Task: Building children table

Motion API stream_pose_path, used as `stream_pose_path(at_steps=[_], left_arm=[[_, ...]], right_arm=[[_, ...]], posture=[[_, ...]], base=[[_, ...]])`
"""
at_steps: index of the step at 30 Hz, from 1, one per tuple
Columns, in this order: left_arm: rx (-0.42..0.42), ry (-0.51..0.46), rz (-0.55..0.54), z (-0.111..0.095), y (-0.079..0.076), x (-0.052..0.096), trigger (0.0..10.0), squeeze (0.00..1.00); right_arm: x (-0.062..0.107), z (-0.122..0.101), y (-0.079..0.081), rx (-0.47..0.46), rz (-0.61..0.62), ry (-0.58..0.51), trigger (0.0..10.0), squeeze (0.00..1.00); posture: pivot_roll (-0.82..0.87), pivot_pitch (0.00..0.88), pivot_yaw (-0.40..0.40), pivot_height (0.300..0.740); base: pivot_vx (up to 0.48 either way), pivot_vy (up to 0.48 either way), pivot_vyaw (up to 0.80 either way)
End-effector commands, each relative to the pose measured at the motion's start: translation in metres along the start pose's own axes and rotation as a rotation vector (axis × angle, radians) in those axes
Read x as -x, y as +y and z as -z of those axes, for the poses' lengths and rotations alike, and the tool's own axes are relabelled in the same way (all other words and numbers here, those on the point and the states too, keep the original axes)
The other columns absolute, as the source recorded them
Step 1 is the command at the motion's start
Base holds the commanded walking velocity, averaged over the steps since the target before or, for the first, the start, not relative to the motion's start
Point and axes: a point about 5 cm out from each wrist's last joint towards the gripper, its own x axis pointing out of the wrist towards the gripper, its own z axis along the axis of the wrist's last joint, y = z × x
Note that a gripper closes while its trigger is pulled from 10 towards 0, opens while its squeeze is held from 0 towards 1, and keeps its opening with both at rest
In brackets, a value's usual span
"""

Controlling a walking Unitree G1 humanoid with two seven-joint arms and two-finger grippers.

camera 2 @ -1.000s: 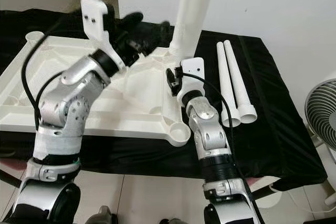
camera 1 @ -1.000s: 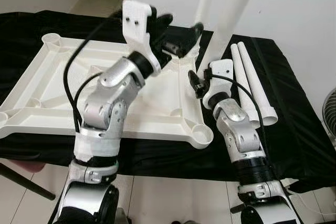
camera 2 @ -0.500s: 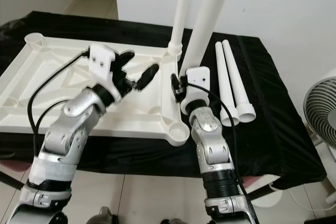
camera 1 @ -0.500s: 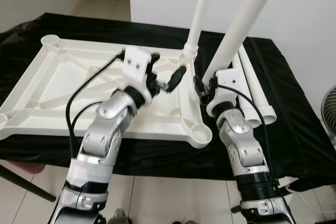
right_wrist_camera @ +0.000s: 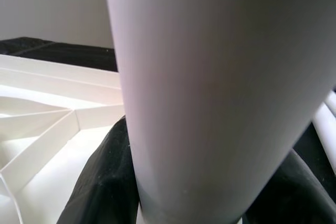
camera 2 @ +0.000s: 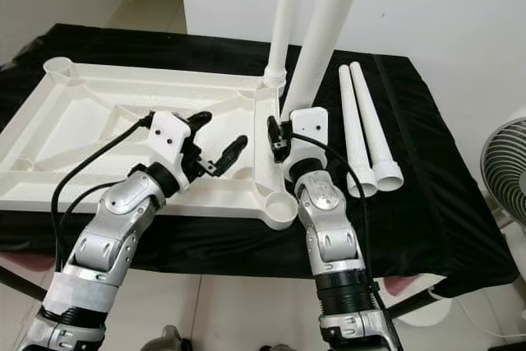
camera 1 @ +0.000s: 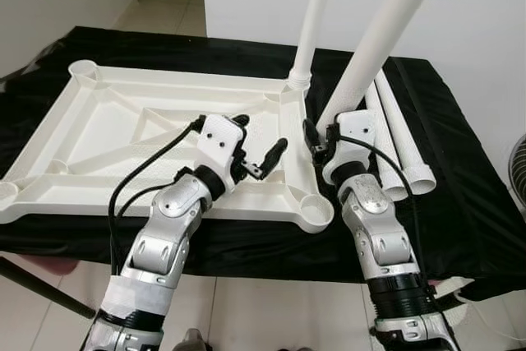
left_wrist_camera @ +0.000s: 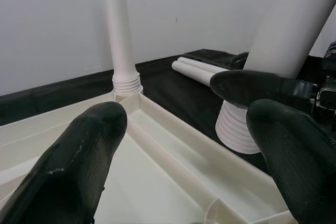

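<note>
Two spare legs (camera 1: pixel 399 133) lie beside the right gripper (camera 1: pixel 316 139) clamping a tilted leg (right_wrist_camera: pixel 210 77); left gripper (camera 1: pixel 261 145) spread.

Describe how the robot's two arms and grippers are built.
Both arms are silver jointed metal segments with black bands near the base. Each wrist carries a white block housing, fed by a loose black cable. The left gripper and right gripper each have two long, rounded black fingers.
</note>
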Motion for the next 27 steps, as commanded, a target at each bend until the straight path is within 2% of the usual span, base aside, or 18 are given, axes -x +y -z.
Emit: stream_pose_path(at_steps=[1, 5, 8, 12, 14, 21, 27], left_arm=[[0.001, 0.006, -0.069, 0.003, 0.004, 0.002, 10.0, 0.0], [0.0, 0.012, -0.13, 0.003, 0.01, 0.007, 10.0, 0.0], [0.0, 0.012, -0.13, 0.003, 0.01, 0.007, 10.0, 0.0], [-0.049, 0.034, -0.158, 0.009, 0.017, 0.015, 10.0, 0.0], [-0.091, 0.039, -0.136, 0.011, 0.018, 0.016, 10.0, 0.0], [-0.027, 0.044, -0.077, 0.016, 0.01, 0.018, 10.0, 0.0], [-0.01, 0.06, -0.031, 0.021, 0.002, 0.02, 10.0, 0.0]], right_arm=[[0.002, 0.0, 0.0, 0.005, -0.002, -0.009, 10.0, 0.0], [0.002, 0.004, -0.001, 0.02, 0.009, -0.018, 10.0, 0.0], [0.002, 0.004, -0.001, 0.02, 0.009, -0.018, 10.0, 0.0], [-0.004, 0.005, -0.001, 0.03, 0.014, -0.021, 10.0, 0.0], [-0.005, 0.007, -0.002, 0.04, 0.012, -0.02, 10.0, 0.0], [-0.001, 0.015, -0.001, -0.001, 0.004, -0.004, 10.0, 0.0], [0.001, 0.014, 0.002, -0.003, -0.02, -0.01, 10.0, 0.0]], posture=[[0.07, 0.031, 0.024, 0.74], [0.03, 0.021, 0.094, 0.74], [0.03, 0.021, 0.094, 0.74], [0.03, 0.025, 0.091, 0.74], [0.04, 0.025, 0.081, 0.74], [0.07, 0.03, 0.035, 0.74], [0.08, 0.032, 0.02, 0.74]], base=[[0.0, 0.0, 0.0], [0.0, 0.0, 0.0], [0.0, 0.0, 0.0], [0.0, 0.0, 0.0], [0.0, 0.0, 0.0], [0.0, 0.0, 0.0], [0.0, 0.0, 0.0]])
